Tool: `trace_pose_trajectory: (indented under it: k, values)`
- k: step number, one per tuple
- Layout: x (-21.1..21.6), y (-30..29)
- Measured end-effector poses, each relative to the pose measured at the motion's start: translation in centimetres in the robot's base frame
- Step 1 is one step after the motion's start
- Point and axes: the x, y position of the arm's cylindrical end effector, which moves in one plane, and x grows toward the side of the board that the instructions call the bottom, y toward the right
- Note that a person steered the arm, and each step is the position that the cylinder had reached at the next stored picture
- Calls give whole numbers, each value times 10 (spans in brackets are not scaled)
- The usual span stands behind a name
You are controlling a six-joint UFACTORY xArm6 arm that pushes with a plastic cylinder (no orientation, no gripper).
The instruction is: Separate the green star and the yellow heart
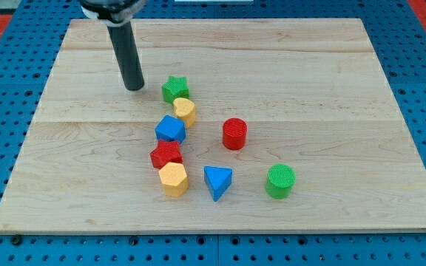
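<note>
My tip (134,88) rested on the wooden board (331,66), no jaws on this rod, just left of the green star (174,89), yellow heart (186,110) touching the star's near right side, blue block (170,129) near the heart.

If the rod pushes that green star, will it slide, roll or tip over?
The green star sits low and flat on the wooden board, so it probably slides rather than tips. Its points may make it spin. It touches the yellow heart, which could get dragged along. My tip stands at its left.
</note>
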Motion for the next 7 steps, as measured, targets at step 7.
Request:
trace_pose_trajectory:
  k: [7]
  values:
    - [-3, 142]
